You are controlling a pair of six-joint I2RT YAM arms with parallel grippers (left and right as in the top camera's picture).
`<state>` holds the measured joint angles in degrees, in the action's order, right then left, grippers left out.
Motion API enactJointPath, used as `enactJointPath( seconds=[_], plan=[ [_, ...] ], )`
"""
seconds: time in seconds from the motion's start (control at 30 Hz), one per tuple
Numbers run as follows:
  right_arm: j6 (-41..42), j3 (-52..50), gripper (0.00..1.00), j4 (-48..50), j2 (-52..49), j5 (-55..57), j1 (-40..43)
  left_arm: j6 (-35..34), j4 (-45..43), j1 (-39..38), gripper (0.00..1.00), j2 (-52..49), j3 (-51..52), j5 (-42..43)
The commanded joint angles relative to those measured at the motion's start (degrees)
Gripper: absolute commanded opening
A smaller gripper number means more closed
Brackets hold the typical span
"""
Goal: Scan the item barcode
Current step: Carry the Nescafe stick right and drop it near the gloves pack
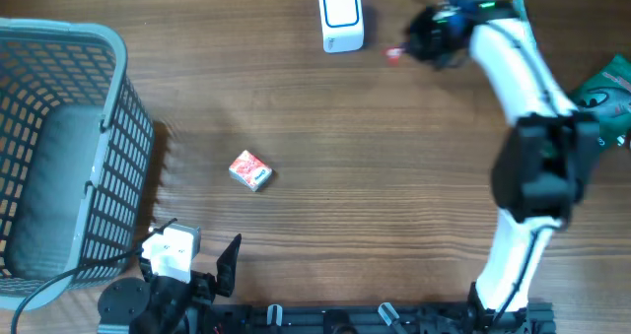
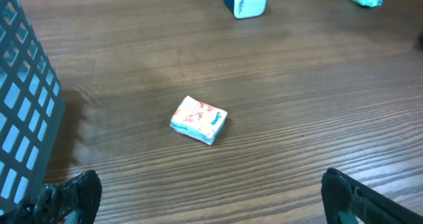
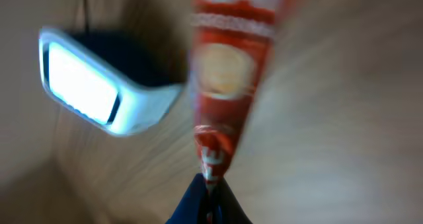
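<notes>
Packet: red snack packet (image 3: 225,72), pinched by its narrow end and hanging free of the table, blurred in the right wrist view; only a red sliver (image 1: 394,53) shows from overhead.
Packet position: at the far side of the table, just beside the scanner's right side; touching or not, I cannot tell.
Right gripper (image 3: 209,196): jaws pressed together on the packet's tip, no gap between them.
Right arm: white, rising from the near right edge, bent at the elbow, reaching to the far side with the wrist turned left toward the scanner.
Scanner (image 1: 341,17): small white box with a bright, blue-rimmed window, standing at the far edge.
Left gripper (image 1: 202,260): jaws spread as wide as they go, nothing between them.
Left arm: folded low at the near left corner, pointing out over the table.
Small box (image 2: 198,119): white and orange, lying flat near the table's middle, well ahead of the left jaws.
Basket (image 1: 59,147): grey-blue mesh, at the left edge.
Teal packets (image 1: 606,88): at the right edge, beside the right arm.
Table (image 1: 394,196): brown wood grain.
</notes>
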<state>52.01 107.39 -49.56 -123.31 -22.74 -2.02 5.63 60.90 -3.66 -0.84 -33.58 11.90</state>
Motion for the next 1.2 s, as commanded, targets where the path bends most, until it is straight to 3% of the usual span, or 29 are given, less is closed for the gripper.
enactJointPath(
  seconds=[0.0,0.3,0.5,0.57,0.63,0.67,0.7,0.77,0.97,1.03,1.17],
  plan=[
    [-5.7,0.5,0.04,-6.6,2.3,13.6,6.9,-0.5,-0.1,0.0,1.00,0.3,0.0,0.7],
    [-24.4,-6.5,0.05,0.4,1.7,23.2,22.9,-0.5,-0.1,0.0,1.00,0.3,0.0,0.7],
    [-25.7,-16.7,0.08,7.7,1.5,20.2,24.4,-0.5,-0.1,0.0,1.00,0.3,0.0,0.7],
    [-25.7,-17.7,0.25,8.7,1.5,18.2,24.4,-0.5,-0.1,0.0,1.00,0.3,0.0,0.7],
    [-25.7,-16.7,0.61,8.6,1.7,18.2,24.6,-0.5,-0.1,0.0,1.00,0.3,0.0,0.7],
    [-26.5,-15.4,0.87,7.4,1.9,18.2,24.6,-0.5,-0.1,0.0,1.00,0.3,0.0,0.7],
    [-26.5,-13.6,1.00,5.4,2.1,18.2,24.6,-0.5,-0.1,0.0,1.00,0.3,0.0,0.7],
    [-26.6,-10.4,1.00,1.2,3.1,15.8,24.5,-0.5,-0.1,0.0,1.00,0.3,0.0,0.7],
    [-27.9,-8.5,1.00,-14.4,6.3,-8.2,18.8,-0.5,-0.1,0.0,1.00,0.3,0.0,0.7],
    [-34.1,-11.0,1.00,-18.5,6.3,-14.5,9.6,-0.5,-0.1,0.0,1.00,0.3,0.0,0.7],
    [-36.2,-13.2,1.00,-18.1,6.3,-14.8,-4.3,-0.5,-0.1,0.0,1.00,0.3,0.0,0.7]
  ],
)
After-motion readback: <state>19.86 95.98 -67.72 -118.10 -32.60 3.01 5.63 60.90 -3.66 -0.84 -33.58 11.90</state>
